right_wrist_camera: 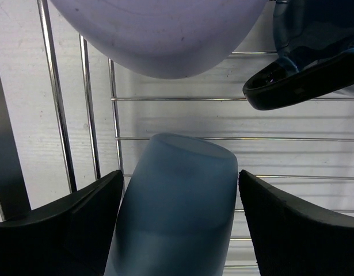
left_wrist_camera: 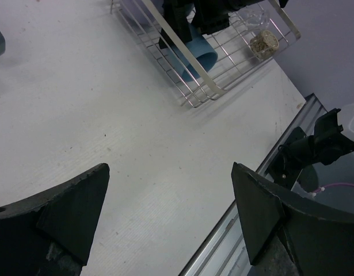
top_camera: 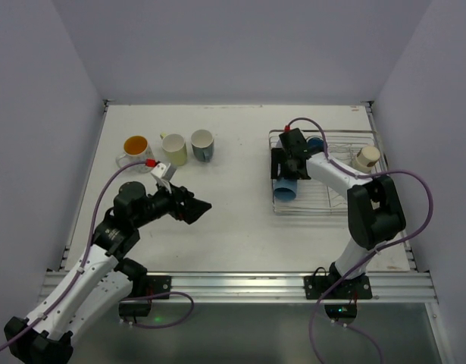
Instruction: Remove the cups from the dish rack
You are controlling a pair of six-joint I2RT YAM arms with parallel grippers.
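3 cups (top_camera: pixel 174 149) on table (top_camera: pixel 240 235); 4 seen in dish rack (top_camera: pixel 335 201); 2 arms (top_camera: pixel 96 265).

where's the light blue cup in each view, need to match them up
Top external: light blue cup in the dish rack's near-left corner, right of centre.
Left wrist: top centre, inside the rack.
Right wrist: bottom centre, between the right gripper's fingers.
Shared landmark: the rack's wire bars.

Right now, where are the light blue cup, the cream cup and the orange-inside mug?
light blue cup (right_wrist_camera: pixel 174 201), right wrist view, on its side wall
cream cup (top_camera: pixel 367 157), top external view, on its body
orange-inside mug (top_camera: pixel 135 145), top external view, on its orange inside
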